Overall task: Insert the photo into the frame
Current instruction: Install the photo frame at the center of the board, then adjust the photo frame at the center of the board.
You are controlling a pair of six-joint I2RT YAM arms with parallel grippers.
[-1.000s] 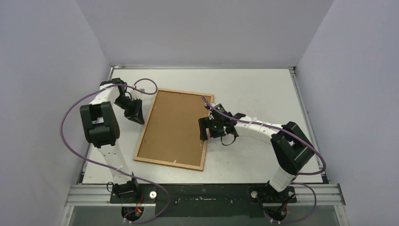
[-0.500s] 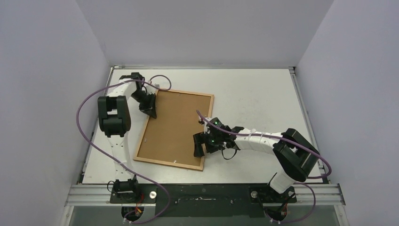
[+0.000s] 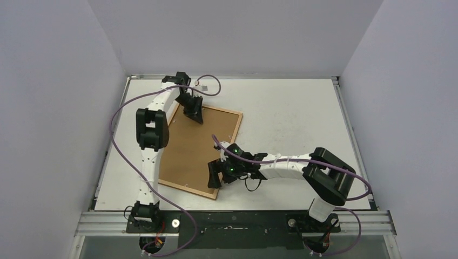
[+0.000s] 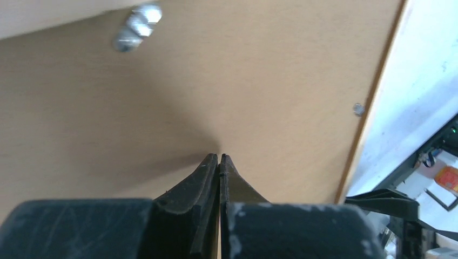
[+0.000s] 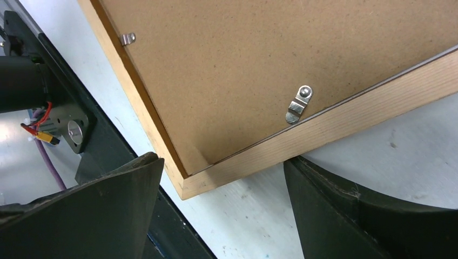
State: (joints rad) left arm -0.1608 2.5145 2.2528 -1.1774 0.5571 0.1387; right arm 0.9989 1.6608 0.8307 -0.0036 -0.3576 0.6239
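Observation:
The frame [image 3: 221,110] lies face down on the white table, its brown fibreboard backing [image 3: 189,151] facing up. The photo is hidden. My left gripper [image 3: 194,114] is shut, empty, with its tips [image 4: 220,156] on the backing [image 4: 270,81] near the frame's far edge. My right gripper [image 3: 215,175] is open at the frame's near right corner. In the right wrist view that wooden corner [image 5: 335,121] pokes between the spread fingers [image 5: 222,162], with the right finger against the rim's outer side. Metal clips [image 5: 298,103] hold the backing [image 5: 243,54] in.
White table [image 3: 291,108] stretches to the right of the frame, boxed in by grey walls. The black base rail [image 3: 232,221] runs along the near edge, close to the frame's near corner. Purple cables loop from both arms; one [image 3: 216,141] crosses above the backing.
My left gripper swung from the frame's left side to its far edge and shut. My right gripper slid down the right rim to the near corner, and the frame turned slightly leftward.

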